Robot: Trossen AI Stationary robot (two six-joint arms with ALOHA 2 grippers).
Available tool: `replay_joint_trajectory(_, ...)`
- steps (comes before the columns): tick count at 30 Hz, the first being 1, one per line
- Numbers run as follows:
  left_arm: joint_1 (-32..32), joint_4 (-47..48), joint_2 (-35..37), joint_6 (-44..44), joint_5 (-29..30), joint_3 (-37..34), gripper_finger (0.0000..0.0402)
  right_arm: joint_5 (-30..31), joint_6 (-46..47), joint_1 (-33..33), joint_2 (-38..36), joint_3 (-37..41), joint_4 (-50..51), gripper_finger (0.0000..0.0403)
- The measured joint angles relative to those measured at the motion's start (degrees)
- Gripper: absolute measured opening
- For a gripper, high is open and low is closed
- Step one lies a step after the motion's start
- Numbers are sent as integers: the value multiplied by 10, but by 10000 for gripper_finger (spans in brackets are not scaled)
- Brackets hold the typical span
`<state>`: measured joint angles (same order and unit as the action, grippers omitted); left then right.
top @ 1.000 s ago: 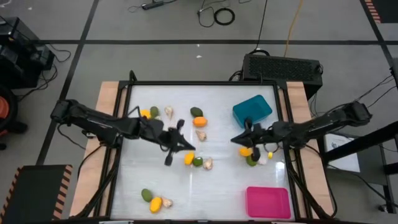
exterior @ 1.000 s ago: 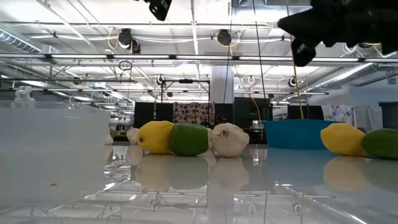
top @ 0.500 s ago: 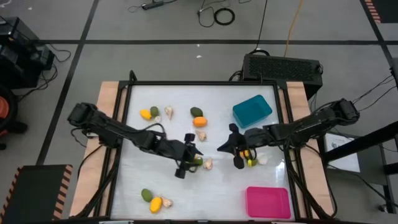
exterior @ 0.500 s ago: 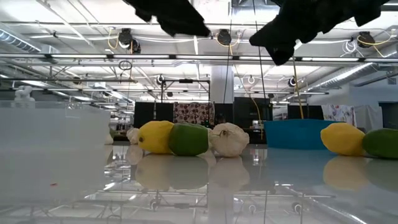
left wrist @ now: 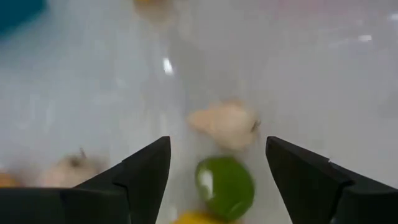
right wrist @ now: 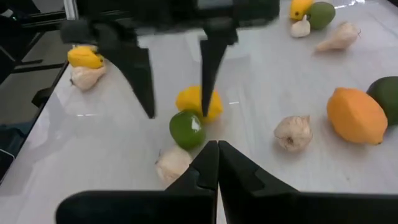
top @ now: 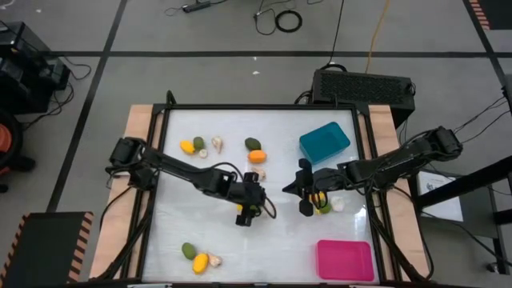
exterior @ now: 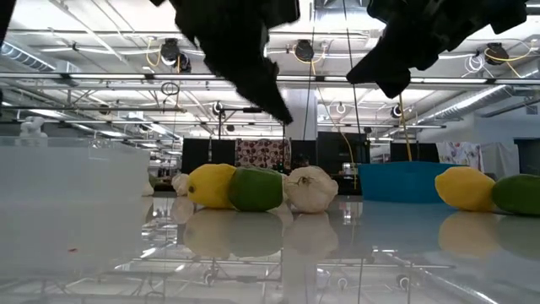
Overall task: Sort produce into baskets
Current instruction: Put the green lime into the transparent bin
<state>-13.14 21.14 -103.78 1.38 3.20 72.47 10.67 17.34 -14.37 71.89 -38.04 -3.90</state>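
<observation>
My left gripper [top: 250,210] hangs open over a cluster at the table's middle: a yellow piece [right wrist: 199,102], a green piece [left wrist: 225,185] and a garlic-like piece [left wrist: 227,123]. In the low view its fingers [exterior: 278,110] stand clear above them. My right gripper [right wrist: 217,158] is shut and empty, just right of that cluster, pointing at it. A yellow piece [top: 318,198] and a green one [top: 324,207] lie under the right arm. The teal basket [top: 324,142] stands at the far right. The pink basket [top: 345,260] stands at the near right. A whitish clear wall [exterior: 76,173] shows at the left of the low view.
More produce lies loose. One group [top: 198,146] is at the far left. A green, an orange [top: 257,157] and a garlic piece lie far of centre. Another group [top: 200,258] lies at the near left. Bare table lies between the cluster and the pink basket.
My left gripper has swung toward the table's right and near edges and come down until it hangs over the middle cluster. My right gripper has shifted a little toward the table's left and stayed shut. No produce has moved.
</observation>
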Motion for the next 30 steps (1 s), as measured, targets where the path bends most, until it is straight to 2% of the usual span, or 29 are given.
replay_joint_trajectory(4, 8, -10, -18, 12, -31, 1, 271, 0, 0, 0, 2, 0, 1, 0)
replay_joint_trajectory(14, 8, -6, -62, 27, -25, 0, 271, 1, -19, 0, 24, 0, 14, 0)
replay_joint_trajectory(30, 4, 23, -74, 28, -23, -1, 271, 1, -30, 1, 32, 0, -11, 0)
